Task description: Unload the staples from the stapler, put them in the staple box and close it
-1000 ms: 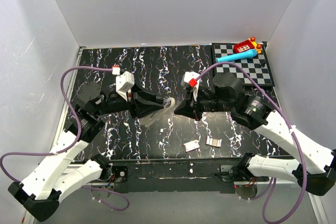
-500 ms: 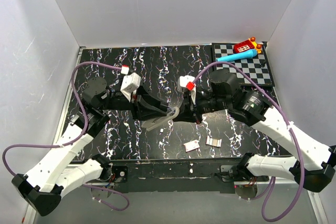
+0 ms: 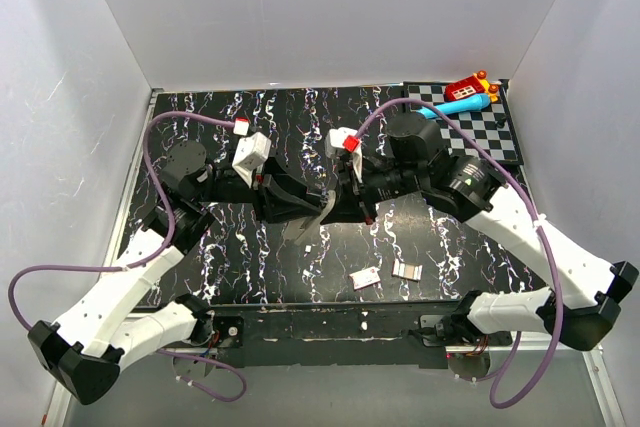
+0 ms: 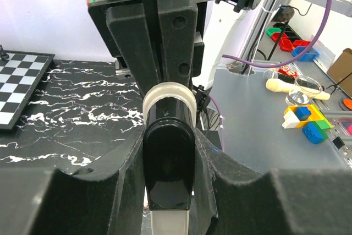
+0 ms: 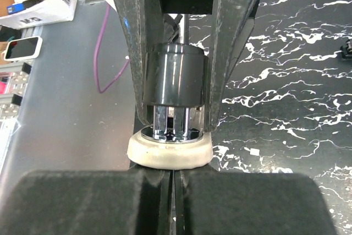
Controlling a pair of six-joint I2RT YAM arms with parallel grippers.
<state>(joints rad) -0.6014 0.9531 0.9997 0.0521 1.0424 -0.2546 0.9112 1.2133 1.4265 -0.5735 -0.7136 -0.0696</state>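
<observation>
My left gripper (image 3: 297, 199) is shut on the stapler (image 3: 312, 213), holding it in the air over the middle of the black marbled table. In the left wrist view the stapler's glossy dark end (image 4: 168, 163) sits clamped between my left gripper (image 4: 168, 149) fingers, with a cream ring (image 4: 168, 93) at its far end. My right gripper (image 3: 338, 201) is shut and faces it. In the right wrist view the right gripper (image 5: 173, 182) tips press against that cream ring (image 5: 169, 151), with chrome parts and a grey barrel behind. Any staples inside are hidden.
Two small flat pieces lie near the front edge, one whitish with red (image 3: 364, 278) and one silvery (image 3: 406, 269). A checkerboard (image 3: 485, 137) at the back right carries a blue tube (image 3: 452, 105) and a red toy (image 3: 468, 87). White walls enclose the table.
Both arms have closed in toward the table's middle: the left gripper carried the stapler slightly right, and the right gripper moved left until its tips met the stapler's end.
</observation>
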